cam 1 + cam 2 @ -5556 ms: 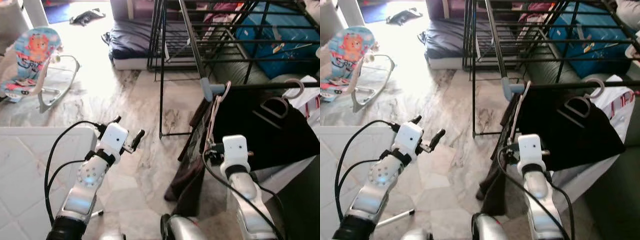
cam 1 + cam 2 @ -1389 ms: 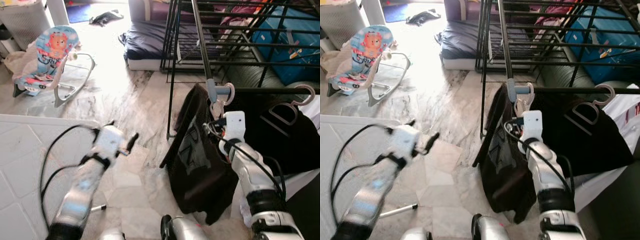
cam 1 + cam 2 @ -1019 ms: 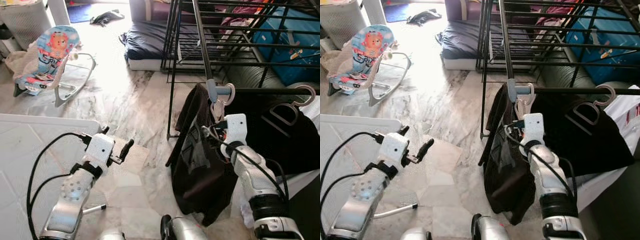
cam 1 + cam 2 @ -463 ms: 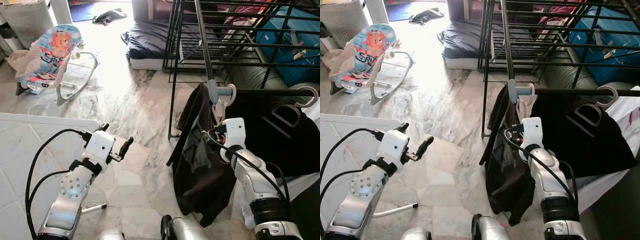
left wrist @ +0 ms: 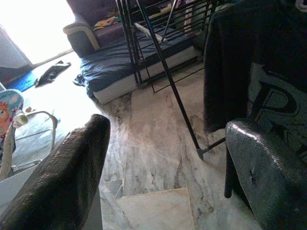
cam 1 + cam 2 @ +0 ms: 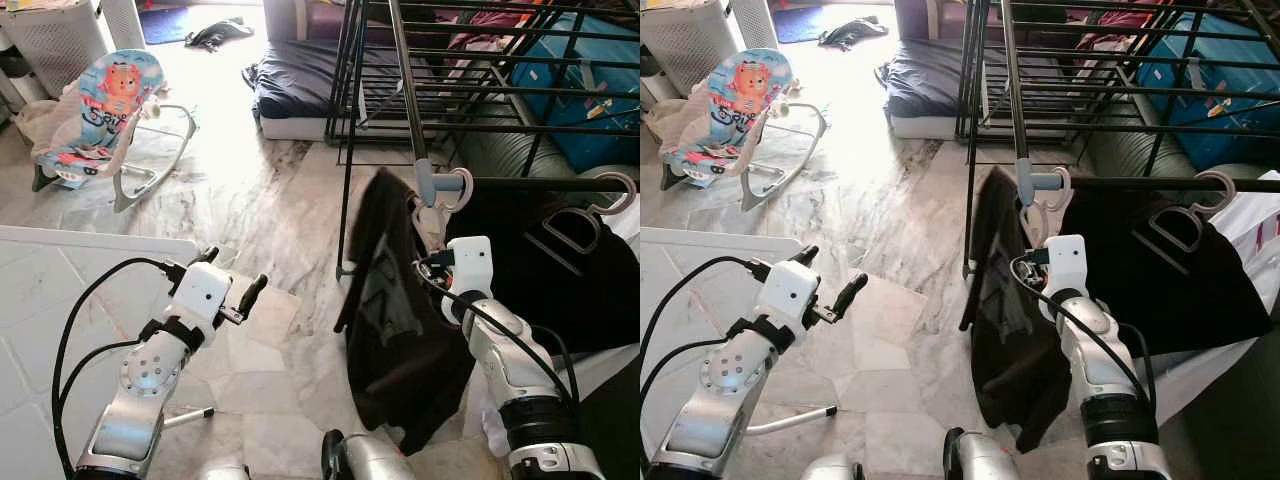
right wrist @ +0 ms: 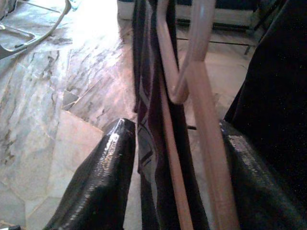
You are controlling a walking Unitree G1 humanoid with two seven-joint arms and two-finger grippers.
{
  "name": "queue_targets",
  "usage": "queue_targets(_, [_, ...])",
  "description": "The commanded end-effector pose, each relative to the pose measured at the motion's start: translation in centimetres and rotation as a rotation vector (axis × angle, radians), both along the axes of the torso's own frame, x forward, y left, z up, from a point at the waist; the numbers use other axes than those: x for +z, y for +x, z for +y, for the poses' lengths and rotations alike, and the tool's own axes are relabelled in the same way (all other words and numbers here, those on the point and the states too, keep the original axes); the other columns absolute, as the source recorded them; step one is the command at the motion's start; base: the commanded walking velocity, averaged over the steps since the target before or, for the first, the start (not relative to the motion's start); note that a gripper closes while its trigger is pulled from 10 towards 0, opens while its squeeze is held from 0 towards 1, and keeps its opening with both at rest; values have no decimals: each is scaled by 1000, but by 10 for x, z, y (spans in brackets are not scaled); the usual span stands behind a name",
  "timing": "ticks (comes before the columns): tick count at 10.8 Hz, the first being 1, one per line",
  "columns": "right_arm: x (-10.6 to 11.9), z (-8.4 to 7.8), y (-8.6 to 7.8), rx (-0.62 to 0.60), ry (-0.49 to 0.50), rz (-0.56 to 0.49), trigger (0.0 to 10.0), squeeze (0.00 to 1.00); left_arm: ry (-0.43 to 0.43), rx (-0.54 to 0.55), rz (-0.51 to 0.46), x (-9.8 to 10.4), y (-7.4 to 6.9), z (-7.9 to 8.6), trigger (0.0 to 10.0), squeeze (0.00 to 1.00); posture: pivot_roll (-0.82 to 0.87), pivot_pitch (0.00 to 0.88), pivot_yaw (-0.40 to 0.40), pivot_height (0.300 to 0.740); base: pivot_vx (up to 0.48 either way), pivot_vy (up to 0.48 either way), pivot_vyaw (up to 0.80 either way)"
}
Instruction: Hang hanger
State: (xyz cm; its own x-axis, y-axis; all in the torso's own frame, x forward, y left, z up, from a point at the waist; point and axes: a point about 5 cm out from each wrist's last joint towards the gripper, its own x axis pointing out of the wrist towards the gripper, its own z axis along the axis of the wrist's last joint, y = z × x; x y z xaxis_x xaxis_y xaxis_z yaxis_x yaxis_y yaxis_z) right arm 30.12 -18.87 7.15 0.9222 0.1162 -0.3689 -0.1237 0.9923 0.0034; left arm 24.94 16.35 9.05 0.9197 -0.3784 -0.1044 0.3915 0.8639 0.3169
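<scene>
Shirt (image 6: 395,310) swung outward; 2 hangers (image 6: 447,190) on rail (image 6: 540,183).

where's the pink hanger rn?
The pink hanger is hooked on the black drying-rack rail at its grey end joint, on the robot's right, directly above the right gripper, carrying a black T-shirt.

Left arm was raised forward at mid height, left gripper (image 6: 243,297) with fingers spread apart, holding nothing. Right arm was bent up and forward, right gripper (image 7: 177,177) with fingers parted, wrist camera housing facing up.
</scene>
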Motion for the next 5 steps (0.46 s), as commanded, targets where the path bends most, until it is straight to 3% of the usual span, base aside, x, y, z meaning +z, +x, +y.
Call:
queue_targets(1, [3, 0, -1, -1, 6, -13, 0, 0, 14, -15, -11, 3, 2, -2, 10000, 0, -11, 89, -15, 740, 0, 0, 0])
queue_targets(5, [9, 2, 2, -51, 22, -70, 0, 0, 41, -27, -14, 2, 3, -6, 10000, 0, -11, 88, -14, 740, 0, 0, 0])
